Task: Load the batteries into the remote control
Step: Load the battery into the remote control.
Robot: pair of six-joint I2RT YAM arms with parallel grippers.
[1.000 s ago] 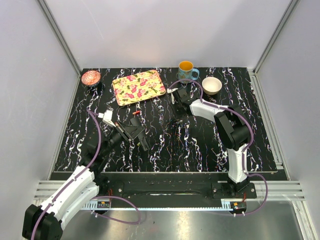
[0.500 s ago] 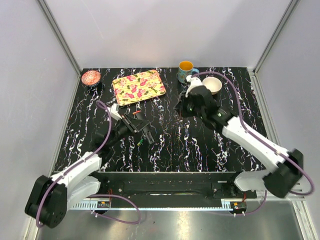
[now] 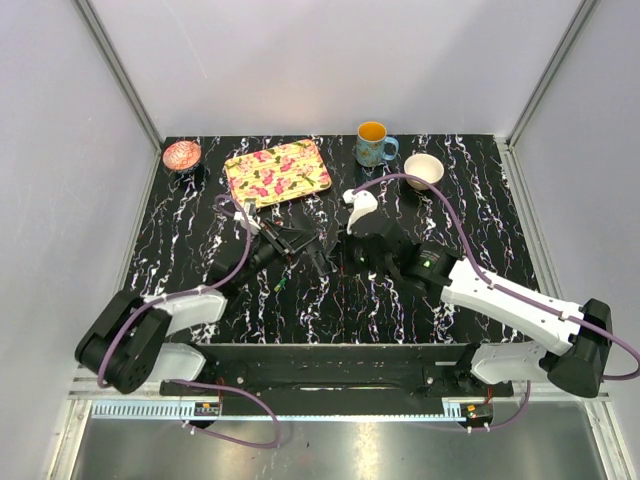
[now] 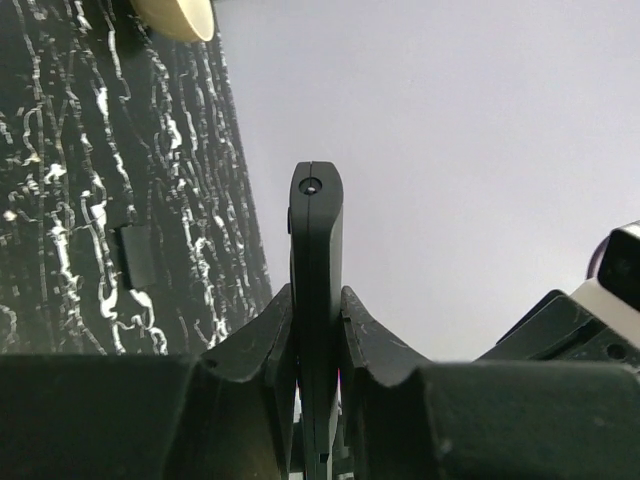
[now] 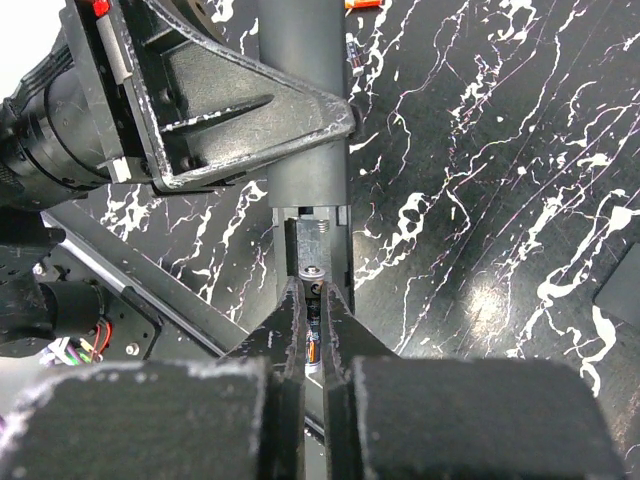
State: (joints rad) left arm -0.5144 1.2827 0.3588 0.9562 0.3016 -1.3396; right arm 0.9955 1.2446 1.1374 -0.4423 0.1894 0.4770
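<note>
The left claw [image 4: 317, 305] is clamped tight on the slim black plastic remote control [image 4: 316, 220], which it holds above the black, white-veined tabletop [image 5: 480, 150]. The remote's long axis points straight at the right claw [image 5: 312, 300], which is pinched almost closed on a slim, metal-capped cylindrical battery [image 5: 313, 345]. The battery's tip sits at the open compartment [image 5: 310, 235] directly ahead, lengthwise in line with it.

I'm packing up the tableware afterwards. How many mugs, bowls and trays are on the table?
Mugs: 1, the mug
Bowls: 2, the pink bowl and the white bowl
Trays: 1, the floral tray
Total: 4
</note>
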